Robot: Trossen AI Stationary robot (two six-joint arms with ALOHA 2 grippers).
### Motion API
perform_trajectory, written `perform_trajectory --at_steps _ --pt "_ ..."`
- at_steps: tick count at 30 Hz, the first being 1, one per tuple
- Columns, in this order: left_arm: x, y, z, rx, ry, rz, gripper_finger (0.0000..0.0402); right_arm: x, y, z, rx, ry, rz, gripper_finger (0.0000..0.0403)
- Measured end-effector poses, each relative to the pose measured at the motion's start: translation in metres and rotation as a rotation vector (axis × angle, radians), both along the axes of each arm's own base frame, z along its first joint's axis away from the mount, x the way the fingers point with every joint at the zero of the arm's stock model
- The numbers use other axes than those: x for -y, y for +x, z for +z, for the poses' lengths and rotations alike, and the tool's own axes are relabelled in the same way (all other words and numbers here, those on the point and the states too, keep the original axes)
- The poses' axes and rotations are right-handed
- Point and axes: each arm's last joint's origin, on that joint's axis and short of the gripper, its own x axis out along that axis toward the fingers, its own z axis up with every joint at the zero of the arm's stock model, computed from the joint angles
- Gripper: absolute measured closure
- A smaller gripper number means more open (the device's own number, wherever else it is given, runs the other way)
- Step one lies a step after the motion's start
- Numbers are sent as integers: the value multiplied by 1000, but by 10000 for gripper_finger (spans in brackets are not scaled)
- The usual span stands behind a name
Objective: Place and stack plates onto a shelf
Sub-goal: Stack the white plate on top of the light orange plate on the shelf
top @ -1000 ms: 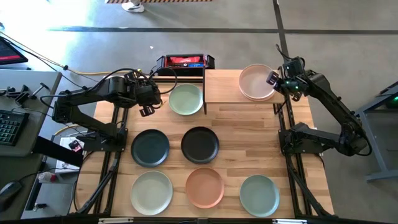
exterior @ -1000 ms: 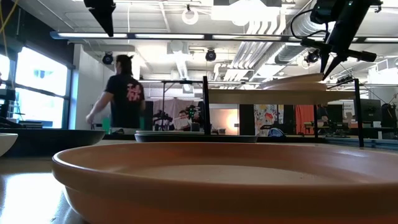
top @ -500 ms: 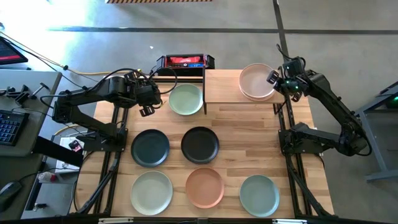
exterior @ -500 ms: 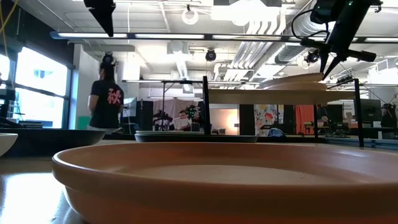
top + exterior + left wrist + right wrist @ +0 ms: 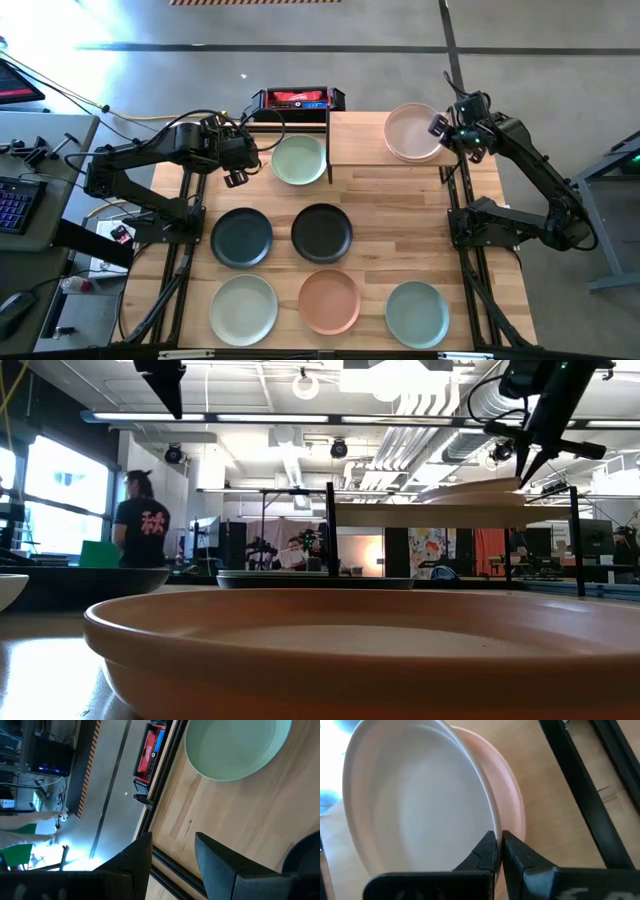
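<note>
Pink and peach plates sit on the right half of the shelf [image 5: 372, 140]: the pink plate [image 5: 412, 130] lies tilted on top of the peach plate [image 5: 512, 815], as the right wrist view shows. The right gripper [image 5: 447, 131] is at the pink plate's right rim, its jaws pinched together on that rim. In the low view this gripper [image 5: 530, 460] comes down from above onto the edge of the plates on the raised board [image 5: 430, 514].

6 more plates lie flat on the tabletop [image 5: 420, 210]. A pale green plate [image 5: 299, 159] sits just left of the shelf, close beside its black leg. In the middle row, the dark teal plate [image 5: 241, 238] and the black plate [image 5: 321, 232] lie side by side, apart from each other. In the front row, from left to right, are a sage green plate [image 5: 243, 309], the terracotta plate [image 5: 329, 300] and a grey-green plate [image 5: 417, 313], none touching. The terracotta plate [image 5: 330, 650] fills the foreground of the low view.

The left gripper [image 5: 238, 163] hangs over the tabletop's left edge, just left of the pale green plate, holding nothing, with its jaws apart.

A red and black box [image 5: 297, 99] sits beyond the tabletop's far edge. A person [image 5: 140, 532] stands in the room behind.
</note>
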Motion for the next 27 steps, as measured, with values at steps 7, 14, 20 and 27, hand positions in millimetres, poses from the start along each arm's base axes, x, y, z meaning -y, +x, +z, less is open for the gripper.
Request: perform_trajectory --at_steps 7,14,20,27 --pt "0 0 0 14 -21 8 266 -1 -1 -4 -38 46 -4 402" --pt "2 1 -1 20 -72 -4 266 9 5 -12 -58 89 3 402" --pt "2 1 -1 21 -77 -5 266 12 7 -13 -60 92 3 402" --pt "2 1 -1 21 -77 -5 266 12 7 -13 -59 94 1 402"
